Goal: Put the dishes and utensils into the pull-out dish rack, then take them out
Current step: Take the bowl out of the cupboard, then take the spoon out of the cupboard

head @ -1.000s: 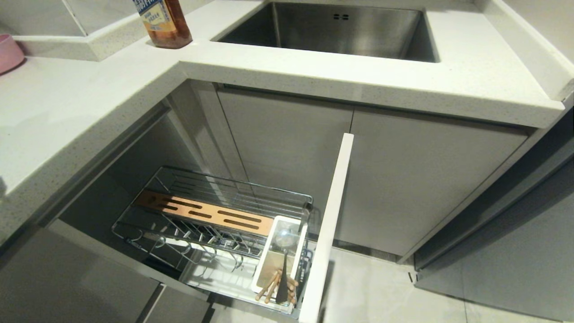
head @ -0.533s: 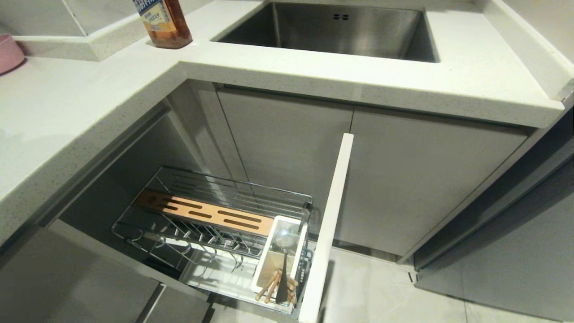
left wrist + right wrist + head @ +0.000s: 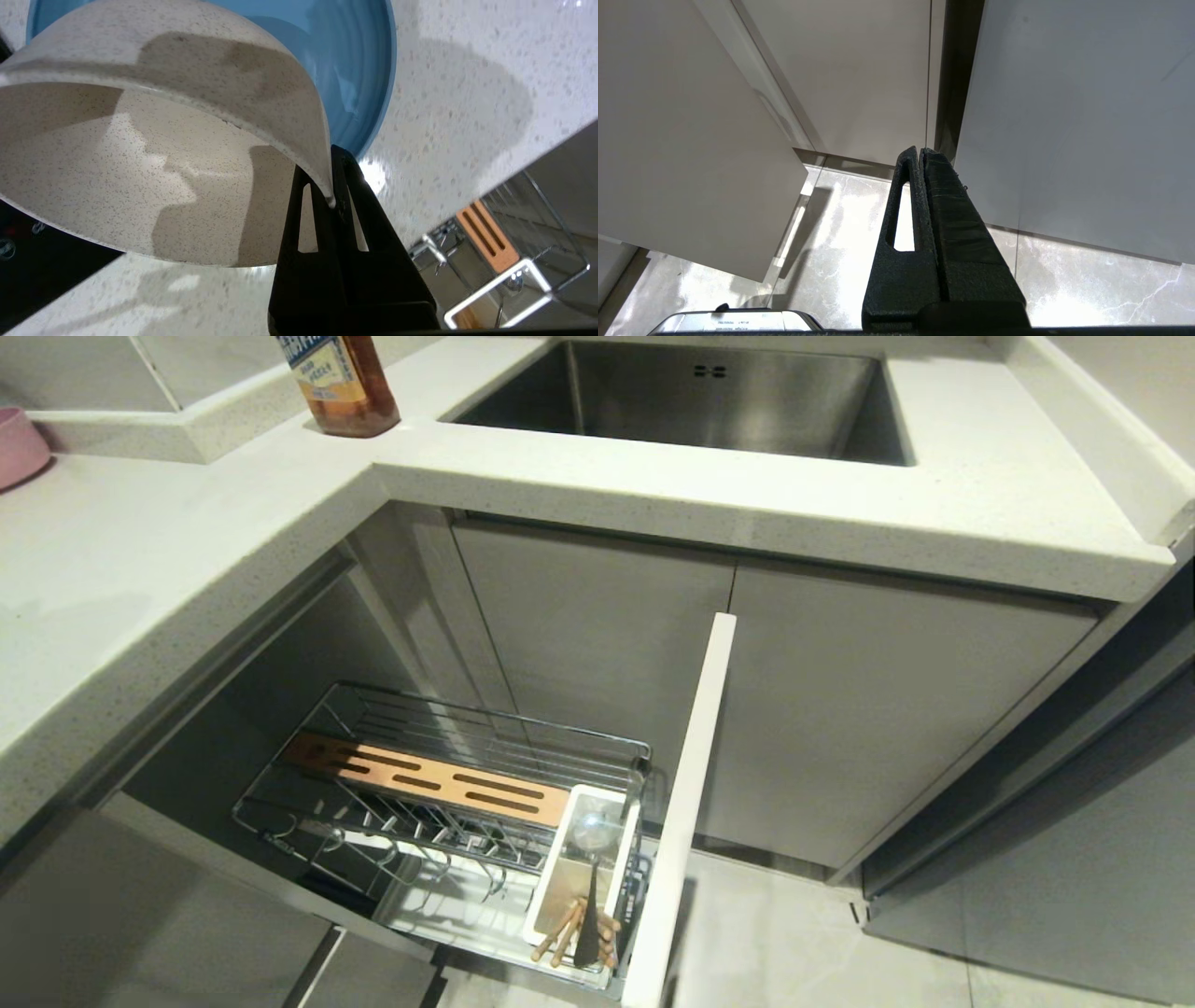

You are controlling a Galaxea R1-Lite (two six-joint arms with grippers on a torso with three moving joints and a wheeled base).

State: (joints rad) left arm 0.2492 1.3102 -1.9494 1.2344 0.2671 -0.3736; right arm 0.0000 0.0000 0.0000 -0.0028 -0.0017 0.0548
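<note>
Left gripper (image 3: 331, 198) pinching the rim of one cream bowl (image 3: 154, 154), one blue plate (image 3: 355, 70) just beyond it on the counter (image 3: 467, 116), one rack (image 3: 448, 803) below holding one spoon (image 3: 590, 835) and several chopsticks (image 3: 565, 933), right gripper (image 3: 920, 154) closed, empty, idle.

Showing cream-white with fine dark speckles: the bowl (image 3: 154, 140). Showing plain light blue behind it: the plate (image 3: 345, 70). Gleaming chrome: the rack (image 3: 439, 803), carrying a wood-orange slotted strip (image 3: 429, 782) and a white utensil holder (image 3: 551, 882). Standing in the holder, pale wooden chopsticks (image 3: 565, 933) and a shiny metal spoon (image 3: 590, 831). Looking white with grey flecks: the countertop (image 3: 140, 569). Glowing amber at far left: a bottle (image 3: 341, 383). Matte black: both grippers' fingers (image 3: 924, 224).
</note>
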